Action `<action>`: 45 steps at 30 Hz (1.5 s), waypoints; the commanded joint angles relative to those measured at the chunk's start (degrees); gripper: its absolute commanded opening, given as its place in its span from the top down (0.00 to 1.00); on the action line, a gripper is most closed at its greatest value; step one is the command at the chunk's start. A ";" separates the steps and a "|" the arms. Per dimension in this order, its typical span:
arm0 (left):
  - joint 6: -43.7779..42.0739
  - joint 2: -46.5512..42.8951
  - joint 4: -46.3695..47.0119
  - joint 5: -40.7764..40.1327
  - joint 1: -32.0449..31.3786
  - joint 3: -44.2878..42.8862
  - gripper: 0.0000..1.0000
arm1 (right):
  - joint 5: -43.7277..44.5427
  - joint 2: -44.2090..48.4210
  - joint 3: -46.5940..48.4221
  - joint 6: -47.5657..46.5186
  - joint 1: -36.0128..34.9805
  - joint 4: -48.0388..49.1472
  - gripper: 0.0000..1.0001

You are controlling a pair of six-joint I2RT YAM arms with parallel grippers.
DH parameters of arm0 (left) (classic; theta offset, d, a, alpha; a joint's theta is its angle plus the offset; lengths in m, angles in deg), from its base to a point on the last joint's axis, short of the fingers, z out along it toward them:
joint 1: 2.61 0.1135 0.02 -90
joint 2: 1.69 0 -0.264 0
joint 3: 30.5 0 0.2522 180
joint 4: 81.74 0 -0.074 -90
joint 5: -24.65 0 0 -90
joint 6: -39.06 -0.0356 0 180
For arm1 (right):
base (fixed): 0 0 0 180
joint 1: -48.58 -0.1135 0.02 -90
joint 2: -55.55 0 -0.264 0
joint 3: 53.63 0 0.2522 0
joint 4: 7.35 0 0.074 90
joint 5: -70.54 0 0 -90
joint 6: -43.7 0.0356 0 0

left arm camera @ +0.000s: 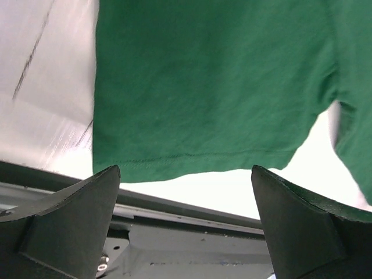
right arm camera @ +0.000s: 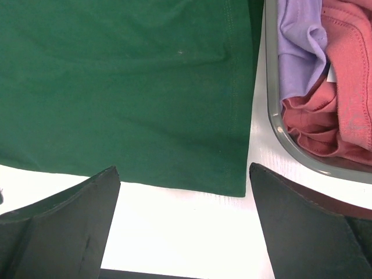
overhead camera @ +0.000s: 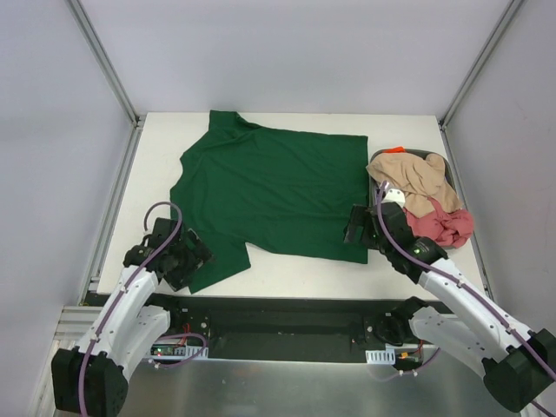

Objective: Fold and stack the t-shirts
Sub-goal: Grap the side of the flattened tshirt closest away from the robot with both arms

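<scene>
A large dark green t-shirt (overhead camera: pixel 278 191) lies spread flat on the white table (overhead camera: pixel 156 156), collar at the far left, hem on the right. My left gripper (overhead camera: pixel 198 254) is open and empty, just short of the shirt's near sleeve edge (left arm camera: pixel 192 160); the gap between its fingers (left arm camera: pixel 186 174) holds nothing. My right gripper (overhead camera: pixel 354 228) is open and empty at the hem's near corner (right arm camera: pixel 232 186), with bare table between its fingers (right arm camera: pixel 185 174). A beige t-shirt (overhead camera: pixel 413 174) and a pink-red t-shirt (overhead camera: pixel 445 226) lie crumpled in a bin at the right.
The grey bin (right arm camera: pixel 278 131) stands at the table's right edge, right beside the green hem. It also holds purple cloth (right arm camera: pixel 302 35) and an orange bit (overhead camera: pixel 398 149). Frame posts and white walls enclose the table. The black base rail (left arm camera: pixel 192 232) runs along the near edge.
</scene>
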 commanded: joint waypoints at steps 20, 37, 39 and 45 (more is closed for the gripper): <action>11.48 8.89 -6.85 -17.02 -7.53 0.22 0.36 | 0.82 -1.60 -1.49 -2.89 0.03 1.31 0.04; 9.63 15.92 0.63 -13.06 -7.61 1.46 1.00 | 2.23 -4.41 -1.05 -2.89 0.12 0.87 0.04; 9.02 15.22 0.63 -12.70 -7.61 1.11 1.00 | 4.16 -4.50 -0.79 -1.67 0.30 -0.35 0.04; 7.35 9.17 1.77 -9.02 -7.61 0.57 1.00 | 7.42 -1.87 -1.40 2.20 1.44 -1.59 0.04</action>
